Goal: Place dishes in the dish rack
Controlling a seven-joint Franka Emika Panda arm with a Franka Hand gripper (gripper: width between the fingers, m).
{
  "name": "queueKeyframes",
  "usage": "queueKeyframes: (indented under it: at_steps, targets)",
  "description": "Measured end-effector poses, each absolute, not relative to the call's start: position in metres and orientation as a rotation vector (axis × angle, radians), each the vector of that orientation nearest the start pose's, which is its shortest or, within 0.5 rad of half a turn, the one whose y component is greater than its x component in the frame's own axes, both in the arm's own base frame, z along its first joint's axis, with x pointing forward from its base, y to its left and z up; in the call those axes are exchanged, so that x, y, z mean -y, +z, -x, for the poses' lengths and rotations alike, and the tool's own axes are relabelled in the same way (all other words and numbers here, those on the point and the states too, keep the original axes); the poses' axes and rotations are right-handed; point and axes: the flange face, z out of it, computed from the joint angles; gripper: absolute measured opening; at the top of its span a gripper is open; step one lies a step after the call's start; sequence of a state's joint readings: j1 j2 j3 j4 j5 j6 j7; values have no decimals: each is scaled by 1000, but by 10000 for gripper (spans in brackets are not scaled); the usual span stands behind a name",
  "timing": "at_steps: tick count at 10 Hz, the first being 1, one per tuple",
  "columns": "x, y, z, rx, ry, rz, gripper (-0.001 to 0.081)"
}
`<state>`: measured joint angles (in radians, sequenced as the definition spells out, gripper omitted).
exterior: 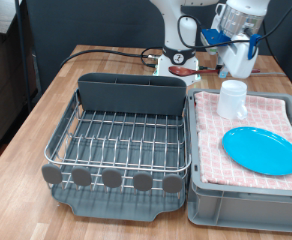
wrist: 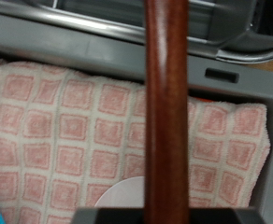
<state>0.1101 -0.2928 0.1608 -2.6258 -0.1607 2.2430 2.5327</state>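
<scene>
My gripper point(exterior: 238, 60) hangs above the far end of the grey crate point(exterior: 246, 208), at the exterior view's top right. In the wrist view a brown wooden spoon point(wrist: 165, 103) runs close and blurred through the middle of the picture, held in the gripper above the checked cloth point(wrist: 62, 121). The white mug point(exterior: 233, 98) stands on the cloth below the gripper, and its rim shows in the wrist view point(wrist: 121, 194). The light-blue plate point(exterior: 261, 150) lies flat on the cloth. The dish rack point(exterior: 121, 135) stands to the crate's left with nothing in it.
The rack's tall grey compartment point(exterior: 133, 95) is at its far side and the round grey discs point(exterior: 111, 178) line its near edge. Cables lie behind the rack. The wooden table point(exterior: 26, 130) ends at the left.
</scene>
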Motion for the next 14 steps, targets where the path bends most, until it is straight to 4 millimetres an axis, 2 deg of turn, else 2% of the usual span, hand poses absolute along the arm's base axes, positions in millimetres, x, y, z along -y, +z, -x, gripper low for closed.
queueKeyframes:
  at_steps: [6, 12, 14]
  targets:
    - [-50, 352, -344, -2912, -208, 1374, 90]
    - [-2, 343, -338, -2826, 212, 1304, 90]
    - [9, 339, -337, -2809, 232, 1276, 90]
